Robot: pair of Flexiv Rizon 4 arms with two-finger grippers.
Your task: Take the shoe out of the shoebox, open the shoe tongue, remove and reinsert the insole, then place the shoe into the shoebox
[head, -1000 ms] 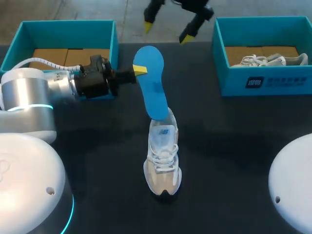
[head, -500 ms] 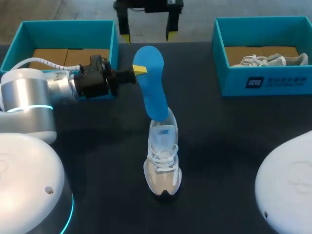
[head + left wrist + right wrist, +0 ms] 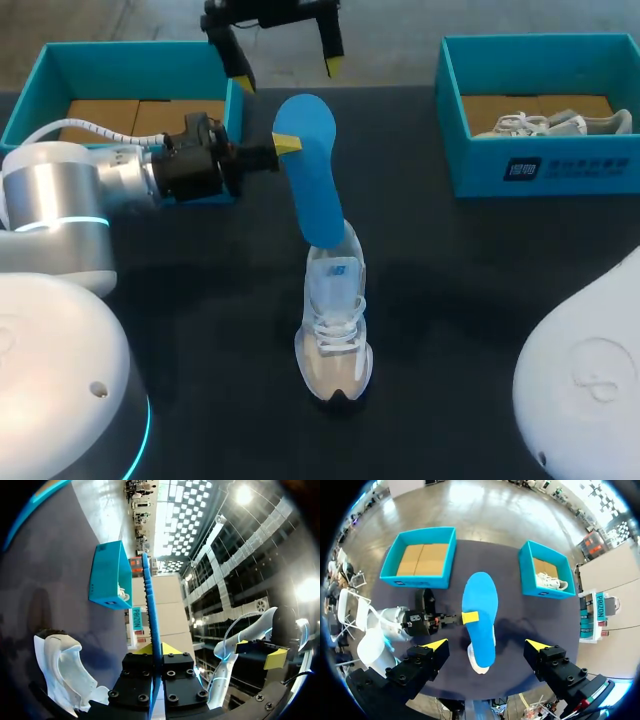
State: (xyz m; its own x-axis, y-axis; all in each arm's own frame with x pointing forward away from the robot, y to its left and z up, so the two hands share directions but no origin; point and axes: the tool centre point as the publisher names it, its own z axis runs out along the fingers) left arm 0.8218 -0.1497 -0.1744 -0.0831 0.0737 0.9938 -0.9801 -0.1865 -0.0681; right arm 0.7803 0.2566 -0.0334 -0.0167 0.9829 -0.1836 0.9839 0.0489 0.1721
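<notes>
Left fingers [image 3: 172, 648] tight on edge-on insole [image 3: 151, 610], right fingers [image 3: 436, 644] apart.

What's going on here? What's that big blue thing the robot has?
That blue thing is an insole, the soft part from inside a shoe. The left gripper pinches it and holds it flat, well above the white shoe on the table. The right gripper hangs open above the table's far edge, holding nothing. The left shoebox shows only cardboard; the right shoebox has another shoe.
</notes>
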